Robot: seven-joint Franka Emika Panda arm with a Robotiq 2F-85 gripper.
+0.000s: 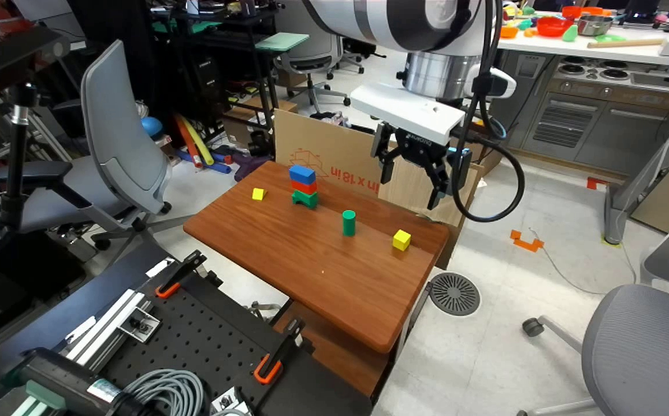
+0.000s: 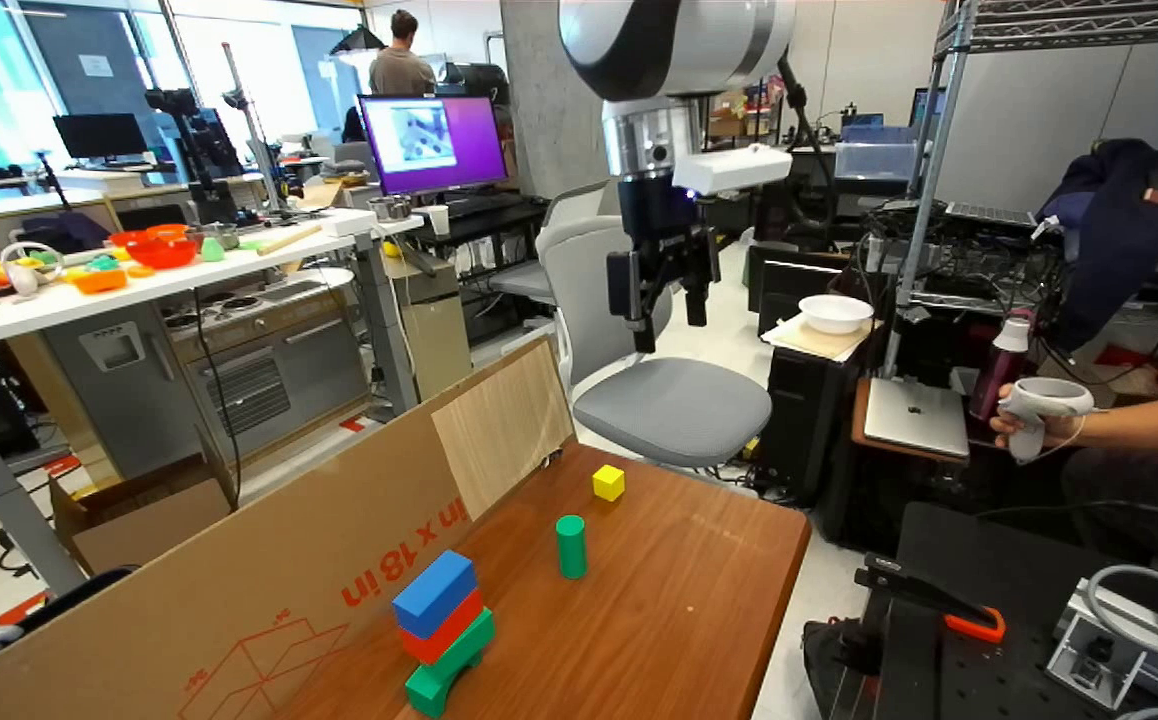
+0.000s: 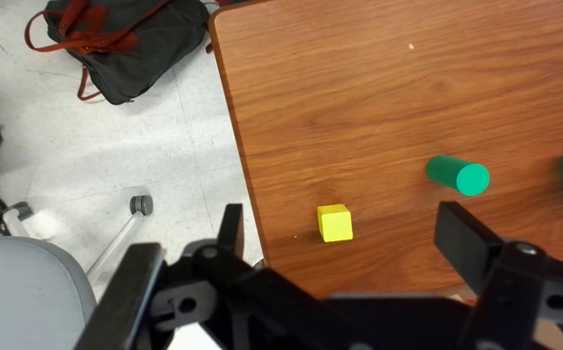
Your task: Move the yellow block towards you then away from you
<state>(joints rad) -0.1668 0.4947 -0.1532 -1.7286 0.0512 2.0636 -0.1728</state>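
The yellow block (image 1: 401, 240) is a small lemon-yellow cube. It stands on the brown wooden table (image 1: 311, 260) near one end, close to the cardboard side. It also shows in an exterior view (image 2: 609, 483) and in the wrist view (image 3: 336, 224), where it appears between the fingers, farther off on the table below. My gripper (image 1: 408, 189) is open and empty. It hangs well above the table in both exterior views (image 2: 670, 325), apart from the block. A second yellow block (image 1: 259, 194) lies near the opposite end of the table and shows only in that view.
A green cylinder (image 1: 349, 223) stands upright near the yellow cube. A stack of a blue block (image 1: 302, 174), a red block (image 1: 304, 187) and a green arch block (image 1: 305, 199) stands farther along. A cardboard sheet (image 2: 339, 560) rises along one table edge.
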